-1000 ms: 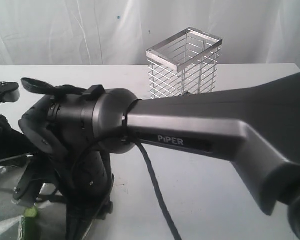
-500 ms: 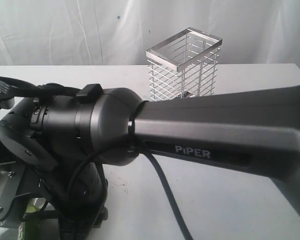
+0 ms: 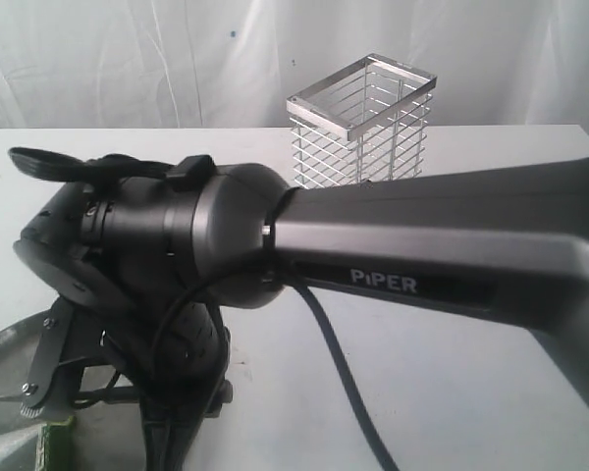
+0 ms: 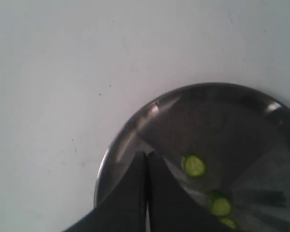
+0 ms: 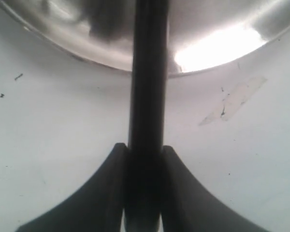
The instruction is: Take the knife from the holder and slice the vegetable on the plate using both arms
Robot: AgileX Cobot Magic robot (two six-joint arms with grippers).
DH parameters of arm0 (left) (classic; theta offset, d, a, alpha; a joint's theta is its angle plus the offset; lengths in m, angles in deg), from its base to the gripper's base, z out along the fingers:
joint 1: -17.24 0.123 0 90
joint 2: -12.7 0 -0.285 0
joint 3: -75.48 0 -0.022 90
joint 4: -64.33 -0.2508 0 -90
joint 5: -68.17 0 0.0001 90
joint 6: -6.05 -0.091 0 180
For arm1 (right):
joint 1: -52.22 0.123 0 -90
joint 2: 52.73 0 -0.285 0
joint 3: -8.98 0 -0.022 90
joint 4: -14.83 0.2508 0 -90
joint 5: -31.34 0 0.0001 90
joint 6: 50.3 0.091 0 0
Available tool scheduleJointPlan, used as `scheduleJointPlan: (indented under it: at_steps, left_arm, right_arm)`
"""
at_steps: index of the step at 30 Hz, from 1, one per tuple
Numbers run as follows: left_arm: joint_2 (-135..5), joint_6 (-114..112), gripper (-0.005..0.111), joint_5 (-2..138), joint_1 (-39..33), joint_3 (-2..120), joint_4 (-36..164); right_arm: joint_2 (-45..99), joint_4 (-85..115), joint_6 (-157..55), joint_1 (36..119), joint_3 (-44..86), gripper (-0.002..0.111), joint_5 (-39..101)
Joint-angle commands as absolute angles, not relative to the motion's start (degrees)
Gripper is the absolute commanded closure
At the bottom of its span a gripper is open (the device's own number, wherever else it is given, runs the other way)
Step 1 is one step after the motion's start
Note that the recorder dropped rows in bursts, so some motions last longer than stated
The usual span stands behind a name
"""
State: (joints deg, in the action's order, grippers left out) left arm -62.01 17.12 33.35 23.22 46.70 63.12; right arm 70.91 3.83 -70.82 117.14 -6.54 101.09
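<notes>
Right now the right arm's black gripper (image 5: 144, 193) is clamped on the black handle of the small kitchen knife (image 5: 147, 72); both fingers (image 5: 101, 193) press the handle from either side. In the right wrist view the knife's long axis runs straight out from between the fingers and crosses the rim of the large round shiny stainless steel plate (image 5: 87, 53); the tip and blade are out of frame, so the edge direction can't be told. The left arm's black gripper (image 4: 146, 193) has its two fingers (image 4: 128, 203) pressed together with only a thin slit between them and nothing held, hanging over the plate's rim (image 4: 135, 121). Three small green-rimmed cucumber rounds (image 4: 194, 166) lie flat on the plate near those fingers, strung in a short row. In the exterior view the grey right arm tube with PiPER lettering (image 3: 422, 265) fills the front of the frame, its black wrist over the plate (image 3: 0, 373) at the bench's front left corner. A stub of the slim dark green cucumber (image 3: 54, 442) shows at the plate's near edge, long axis seeming to run front-to-back, mostly hidden by the wrist. The tall silver wire cage holder (image 3: 361, 123) stands upright near the bench's back edge, well apart from the plate. The white bench (image 3: 422, 392) is scuffed beside the plate.
</notes>
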Motion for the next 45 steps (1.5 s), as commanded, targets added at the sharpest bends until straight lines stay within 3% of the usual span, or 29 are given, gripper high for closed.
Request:
scheduleJointPlan:
  at_steps: [1, 27, 45]
  left_arm:
    - [-58.28, 16.35, 0.107, 32.58, 23.35, 42.94, 64.77]
    - [-55.09, 16.35, 0.107, 32.99, 21.13, 39.6, 66.89]
    - [-55.09, 16.35, 0.107, 32.93, 21.13, 39.6, 66.89]
  right_arm:
    - [70.95, 3.07, -70.72, 114.85, -6.33, 0.108, 101.31]
    - [76.78, 8.43, -72.57, 115.0, -6.33, 0.108, 101.31]
    - [76.78, -0.15, -68.15, 115.0, -4.17, 0.108, 101.31]
